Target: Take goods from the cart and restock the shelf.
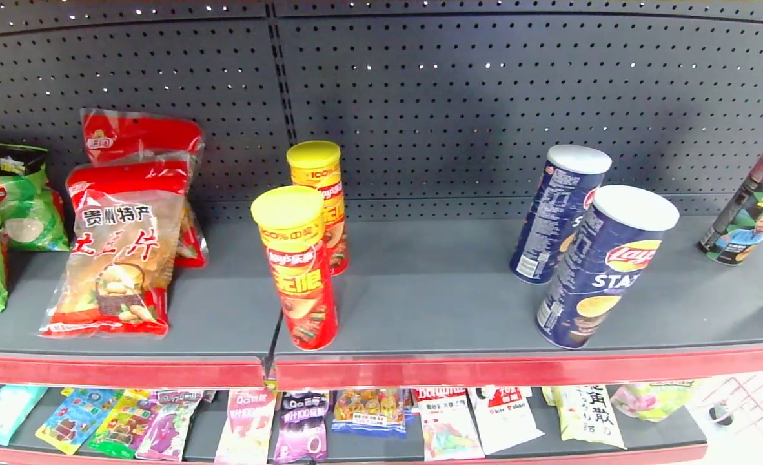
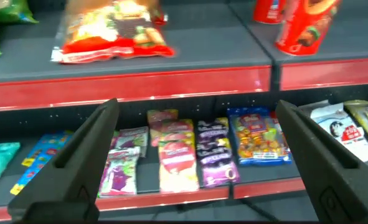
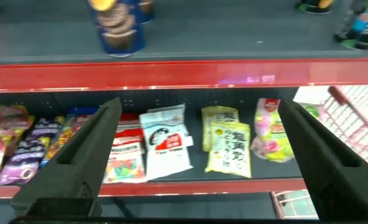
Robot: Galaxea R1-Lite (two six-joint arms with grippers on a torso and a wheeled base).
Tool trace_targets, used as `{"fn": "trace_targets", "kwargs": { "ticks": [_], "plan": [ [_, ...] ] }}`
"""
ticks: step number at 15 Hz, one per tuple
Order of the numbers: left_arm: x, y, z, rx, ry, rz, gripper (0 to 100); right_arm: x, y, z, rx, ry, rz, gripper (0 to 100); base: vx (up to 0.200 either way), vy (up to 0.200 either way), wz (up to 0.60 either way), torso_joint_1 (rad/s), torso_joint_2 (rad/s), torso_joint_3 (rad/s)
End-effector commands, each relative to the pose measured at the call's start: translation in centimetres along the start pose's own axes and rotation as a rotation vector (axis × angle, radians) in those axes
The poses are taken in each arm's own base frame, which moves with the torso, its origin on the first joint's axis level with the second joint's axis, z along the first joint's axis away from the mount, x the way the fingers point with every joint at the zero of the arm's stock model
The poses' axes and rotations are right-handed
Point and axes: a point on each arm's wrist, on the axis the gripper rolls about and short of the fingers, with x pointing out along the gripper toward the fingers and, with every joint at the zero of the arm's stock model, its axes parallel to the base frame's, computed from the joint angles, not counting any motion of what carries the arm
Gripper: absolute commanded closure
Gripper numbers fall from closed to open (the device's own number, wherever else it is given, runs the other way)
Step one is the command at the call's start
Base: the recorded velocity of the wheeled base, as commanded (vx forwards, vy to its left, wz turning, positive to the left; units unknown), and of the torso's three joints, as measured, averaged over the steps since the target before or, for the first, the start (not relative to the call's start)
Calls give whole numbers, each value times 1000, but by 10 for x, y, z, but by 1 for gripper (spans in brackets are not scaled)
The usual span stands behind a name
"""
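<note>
Shelf: a grey shelf (image 1: 420, 303) with a red front strip and a perforated dark back panel is seen in the head view, where it spans the whole width.
Lower shelf: a row of small colourful packets (image 1: 368, 413) is laid flat beneath the top shelf.
Cart: a pink wire cart (image 1: 752, 403) is seen past the right end of the lower shelf; its load cannot be made out.
Red bags: two red and clear crisp bags (image 1: 120, 252) are propped one behind the other at the left of the top shelf, next to green bags (image 1: 7, 206).
Blue cans: two white-lidded blue cans (image 1: 604, 268) are stood at the right, one behind the other.
Red cans: two yellow-lidded red cans (image 1: 297, 268) are stood near the middle, one behind the other.
Left end effector: the left end effector (image 2: 193, 155) is spread wide and nothing is held; it is faced toward the lower shelf, below the red bags.
Right end effector: the right end effector (image 3: 196, 155) is likewise spread wide and empty, below the blue cans.
</note>
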Motion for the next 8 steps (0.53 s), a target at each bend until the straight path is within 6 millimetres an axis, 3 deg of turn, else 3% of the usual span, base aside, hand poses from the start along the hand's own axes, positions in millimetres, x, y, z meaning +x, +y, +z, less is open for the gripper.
{"fn": "trace_targets", "kwargs": {
  "ticks": [1,8],
  "plan": [
    [0,0,0,-2,1,0,0,0,0,0,0,1,0,0,0,-200,0,2,2,2],
    [0,0,0,-2,1,2,0,0,0,0,0,1,0,0,0,-200,0,0,2,0]
  ]
}}
